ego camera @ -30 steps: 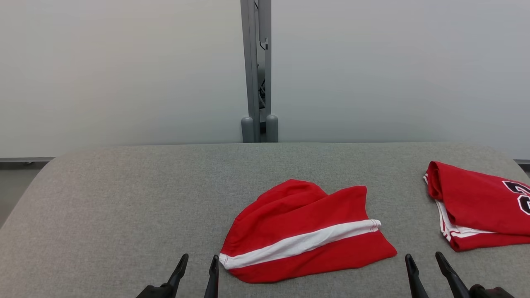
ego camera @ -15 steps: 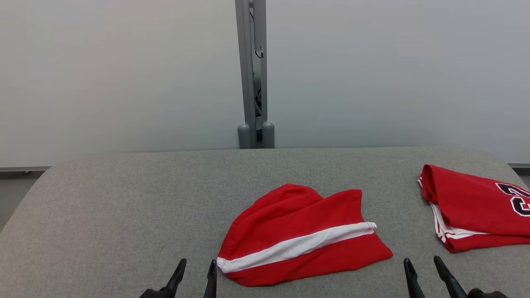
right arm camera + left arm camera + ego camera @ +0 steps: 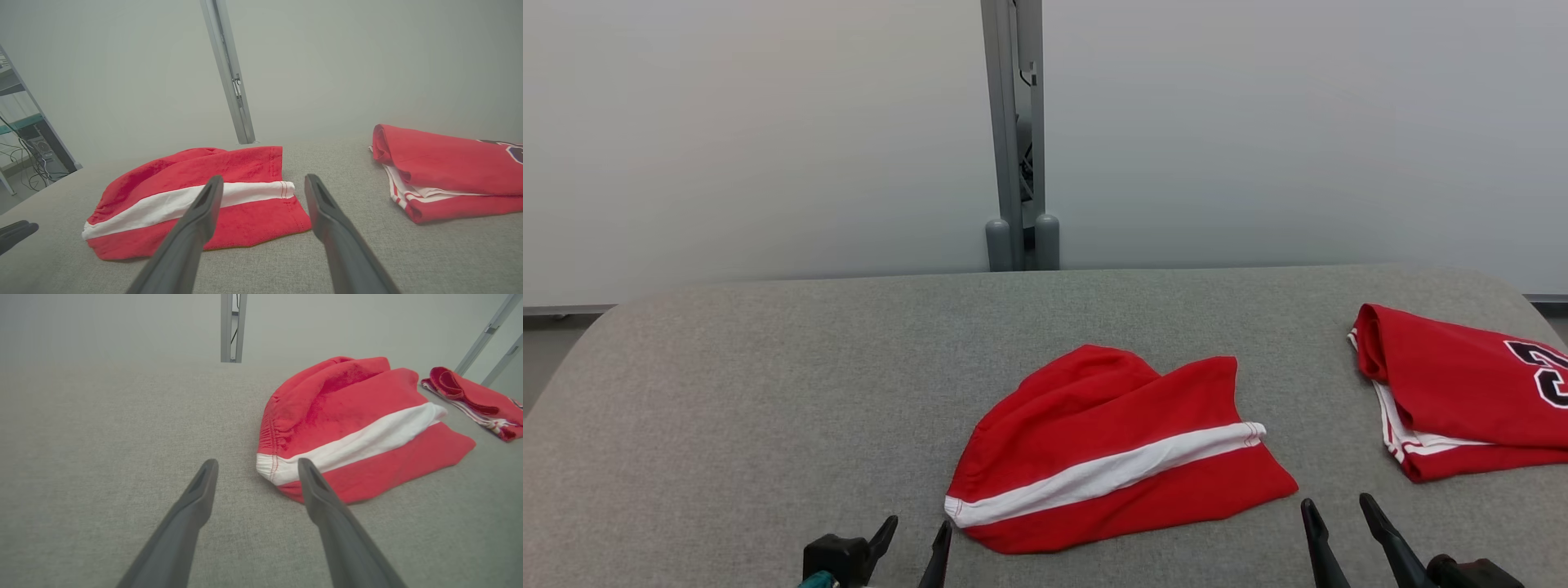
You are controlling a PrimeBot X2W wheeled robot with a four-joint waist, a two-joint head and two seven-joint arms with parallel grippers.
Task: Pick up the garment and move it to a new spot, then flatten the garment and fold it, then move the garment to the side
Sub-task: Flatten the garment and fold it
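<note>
Both tools are wide open and empty. The left tool (image 3: 918,527) sits just beside the waistband end of the red shorts (image 3: 1111,449), at their 7 o'clock. The right tool (image 3: 1335,502) hovers near the hem corner at their 4 o'clock, holding nothing. The shorts lie crumpled in the middle of the tabletop (image 3: 727,392), toward its 6 o'clock edge, white stripe up.

Now the hazards, as I read them. The cloth is doubled over, so a shallow pinch could catch one layer, and the rest would sag or twist on the lift. Come down too steep and the fingers may snag the grey cover instead. And watch the folded jersey (image 3: 1462,392) at 3 o'clock: it's near the right tool and the same red, so it's easy to grab or sweep by mistake.
</note>
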